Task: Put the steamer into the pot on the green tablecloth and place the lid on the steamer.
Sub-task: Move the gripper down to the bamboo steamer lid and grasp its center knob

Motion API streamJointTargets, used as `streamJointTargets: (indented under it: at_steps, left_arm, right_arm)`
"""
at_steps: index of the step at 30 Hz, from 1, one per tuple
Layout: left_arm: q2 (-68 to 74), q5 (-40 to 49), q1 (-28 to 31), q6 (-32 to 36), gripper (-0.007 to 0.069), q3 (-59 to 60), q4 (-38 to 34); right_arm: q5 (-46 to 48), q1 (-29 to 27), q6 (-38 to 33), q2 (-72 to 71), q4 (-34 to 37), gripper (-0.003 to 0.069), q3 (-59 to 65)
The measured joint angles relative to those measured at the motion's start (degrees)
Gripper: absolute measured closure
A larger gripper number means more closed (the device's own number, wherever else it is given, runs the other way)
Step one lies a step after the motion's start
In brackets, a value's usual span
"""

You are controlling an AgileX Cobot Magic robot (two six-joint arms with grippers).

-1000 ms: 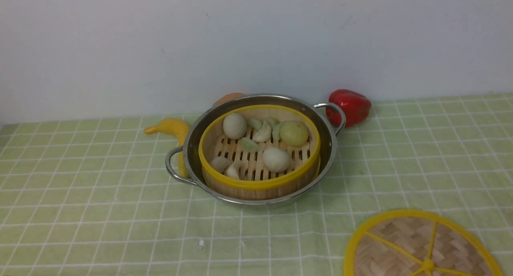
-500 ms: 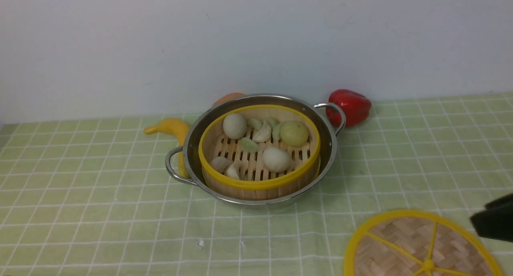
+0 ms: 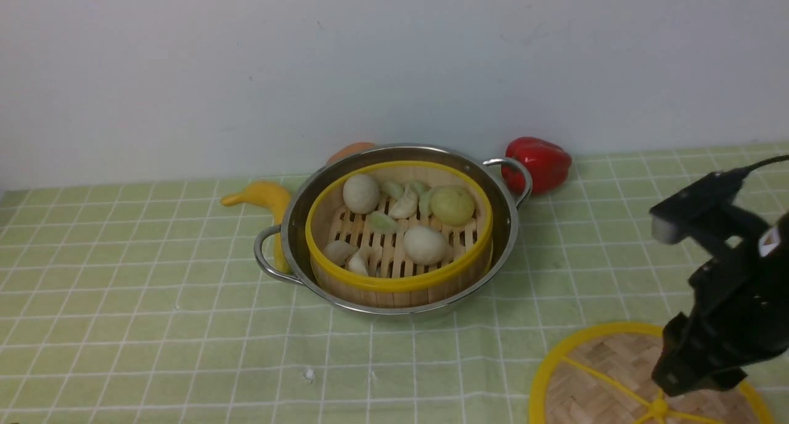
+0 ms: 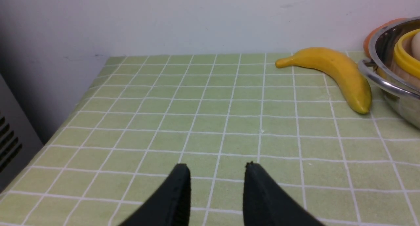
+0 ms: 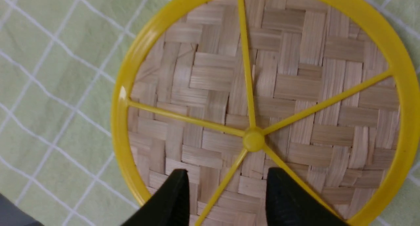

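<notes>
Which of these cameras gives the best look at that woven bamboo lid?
The right wrist view. It looks down on the lid from close up, showing nearly its whole woven face and yellow rim. The front view catches only part of it at the bottom edge, partly behind the right arm. The left wrist view shows none of it.

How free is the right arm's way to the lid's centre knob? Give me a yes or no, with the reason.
Probably yes. The right gripper hangs over the lid, its fingers apart close to the centre knob, and nothing lies on the lid between them.
</notes>
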Motion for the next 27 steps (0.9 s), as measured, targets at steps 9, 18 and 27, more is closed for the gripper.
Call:
streamJointTargets:
  at_steps: [9, 18, 27]
  left_arm:
    - [0.0, 0.0, 0.0, 0.0, 0.0382, 0.0, 0.0]
    - [0.0, 0.0, 0.0, 0.0, 0.0382, 0.0, 0.0]
    - [0.0, 0.0, 0.0, 0.0, 0.0382, 0.0, 0.0]
  right_arm:
    - [-0.5, 3.3, 6.6, 8.3, -6.3, 0.0326, -0.8]
    - [-3.6, 3.3, 6.9, 13.7, -7.5, 0.0326, -0.9]
    - [-3.8, 3.3, 8.9, 16.3, -8.4, 0.0414, -1.3]
